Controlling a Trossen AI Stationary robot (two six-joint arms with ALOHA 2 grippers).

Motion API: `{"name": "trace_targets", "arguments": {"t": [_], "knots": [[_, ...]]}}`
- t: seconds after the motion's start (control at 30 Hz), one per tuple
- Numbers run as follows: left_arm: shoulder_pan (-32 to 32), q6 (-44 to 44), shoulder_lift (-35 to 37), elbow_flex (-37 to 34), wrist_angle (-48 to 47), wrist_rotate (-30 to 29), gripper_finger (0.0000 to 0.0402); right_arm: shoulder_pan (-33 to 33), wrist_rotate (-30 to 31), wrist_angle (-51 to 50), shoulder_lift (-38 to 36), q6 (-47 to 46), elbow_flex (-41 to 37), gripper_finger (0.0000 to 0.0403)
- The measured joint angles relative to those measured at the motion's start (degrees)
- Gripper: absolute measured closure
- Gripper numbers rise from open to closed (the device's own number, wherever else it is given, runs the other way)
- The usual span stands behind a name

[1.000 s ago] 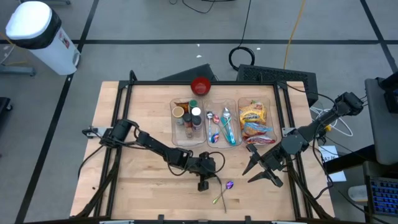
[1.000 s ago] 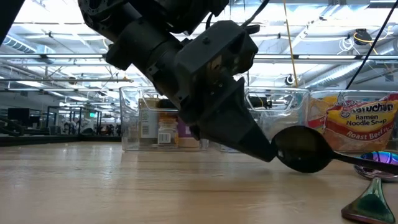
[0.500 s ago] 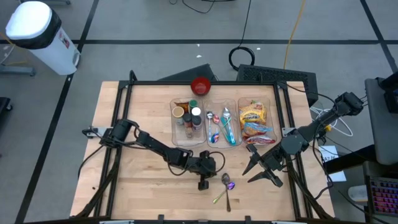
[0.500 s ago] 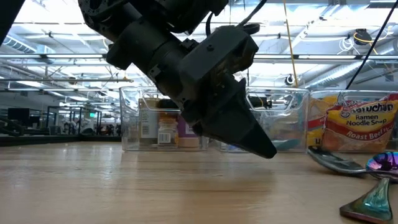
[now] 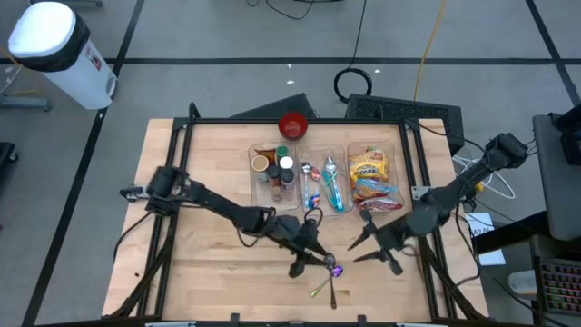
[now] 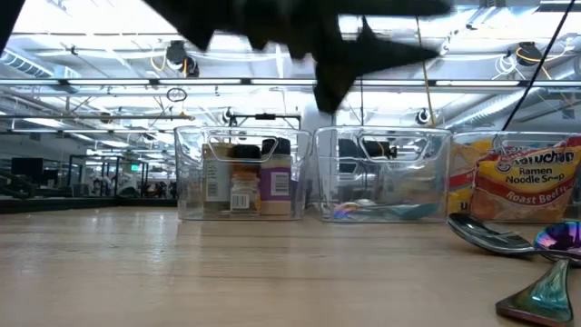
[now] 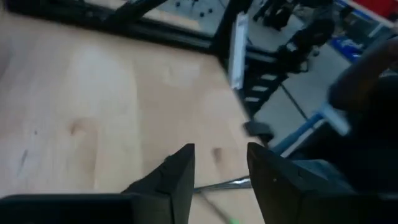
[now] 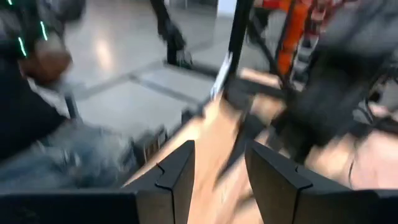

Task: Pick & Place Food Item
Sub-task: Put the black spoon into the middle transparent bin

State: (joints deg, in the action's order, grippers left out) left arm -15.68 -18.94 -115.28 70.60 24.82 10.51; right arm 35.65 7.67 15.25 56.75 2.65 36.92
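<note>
Ramen packet lying in the rightmost clear bin, untouched. Right gripper near, fingers parted, empty. Left gripper likewise parted, by the spoons. Best approached from above, clearing the bin wall.

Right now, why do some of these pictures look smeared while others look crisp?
In the right wrist view everything beyond the right gripper is streaked by motion. In the low view a dark arm at the top is a blurred silhouette, while the clear bins and ramen packet stay sharp. The high view is crisp; the wood table shows soft shadows.
</note>
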Motion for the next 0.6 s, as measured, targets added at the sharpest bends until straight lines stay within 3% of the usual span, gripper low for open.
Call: {"name": "trace_targets", "arguments": {"t": [0.13, 0.27, 0.37, 0.6], "knots": [[-1.5, -0.5, 5.4, 0.0, -6.2, -1.8, 0.0243, 3.6, 6.2, -4.2, 5.1, -4.7, 0.0, 0.0271], [-4.0, 0.1, 8.0, 0.0, -8.7, -7.7, 0.0243, 6.2, 7.5, -7.8, 11.0, -14.8, -0.1, 0.0271], [-5.5, 1.4, 8.0, 0.0, -8.9, -10.2, 0.0243, 7.5, 7.7, -6.6, 16.6, -18.3, -0.1, 0.027], [-6.7, 2.0, 7.6, 0.0, -10.2, -10.6, 0.0243, 5.5, 15.0, -1.1, 28.0, -21.0, -0.1, 0.0245]]}}
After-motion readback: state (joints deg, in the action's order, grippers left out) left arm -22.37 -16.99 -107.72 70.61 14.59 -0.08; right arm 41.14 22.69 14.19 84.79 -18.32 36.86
